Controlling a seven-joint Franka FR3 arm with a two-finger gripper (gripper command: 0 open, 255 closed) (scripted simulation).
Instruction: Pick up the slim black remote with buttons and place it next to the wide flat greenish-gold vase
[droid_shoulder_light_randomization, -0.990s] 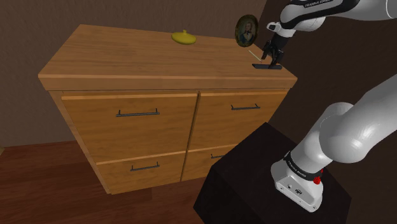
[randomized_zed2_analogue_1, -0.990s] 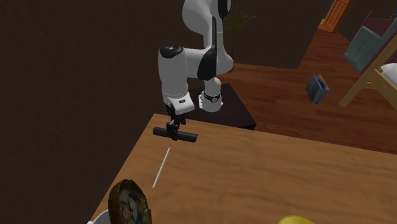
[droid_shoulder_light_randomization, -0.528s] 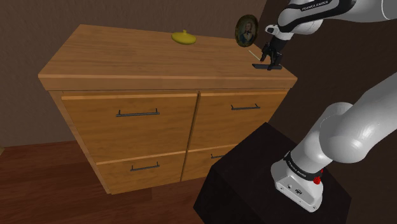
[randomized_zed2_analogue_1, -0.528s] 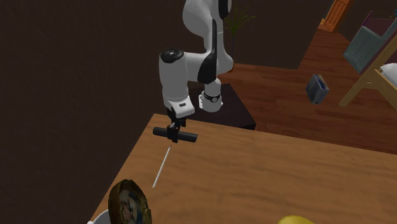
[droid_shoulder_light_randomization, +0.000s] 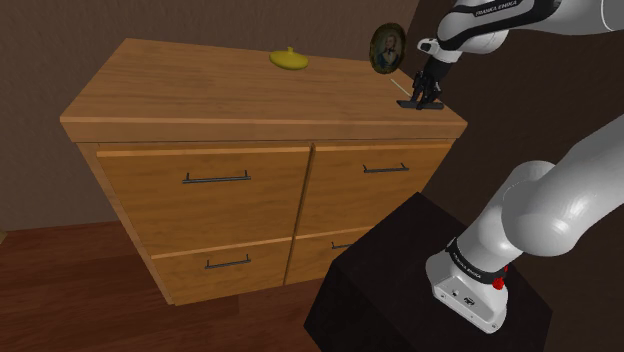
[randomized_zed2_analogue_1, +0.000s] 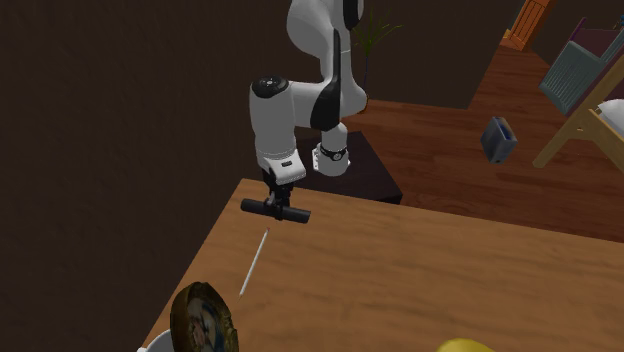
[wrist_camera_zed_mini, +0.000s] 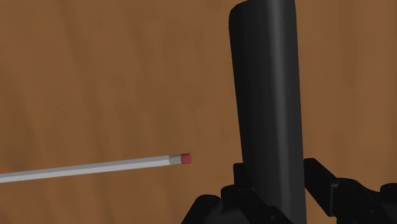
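Observation:
The slim black remote (droid_shoulder_light_randomization: 421, 104) lies on the wooden dresser top (droid_shoulder_light_randomization: 220, 90) near its corner at the shoulder view's right. My gripper (droid_shoulder_light_randomization: 421, 96) comes down on it from above, and its fingers are shut across the remote's middle. In the second exterior view the remote (randomized_zed2_analogue_1: 274, 210) sticks out to both sides of the gripper (randomized_zed2_analogue_1: 279, 203). The wrist view has the remote (wrist_camera_zed_mini: 267, 95) as a long dark slab clasped between the fingers (wrist_camera_zed_mini: 245, 191). The flat greenish-gold vase (droid_shoulder_light_randomization: 288, 60) sits far back on the top, well away from the gripper; its edge (randomized_zed2_analogue_1: 465, 345) also shows.
A thin grey pencil (wrist_camera_zed_mini: 95, 167) with a red eraser lies on the wood beside the remote, also seen as pencil (randomized_zed2_analogue_1: 253, 262). A round framed picture (droid_shoulder_light_randomization: 387, 47) stands behind the gripper. The dresser's edge is close by, and the black stand (droid_shoulder_light_randomization: 410, 290) sits below.
The fingers have shut on the remote. The hand has settled slightly lower onto it; remote, pencil and vase stay where they were.

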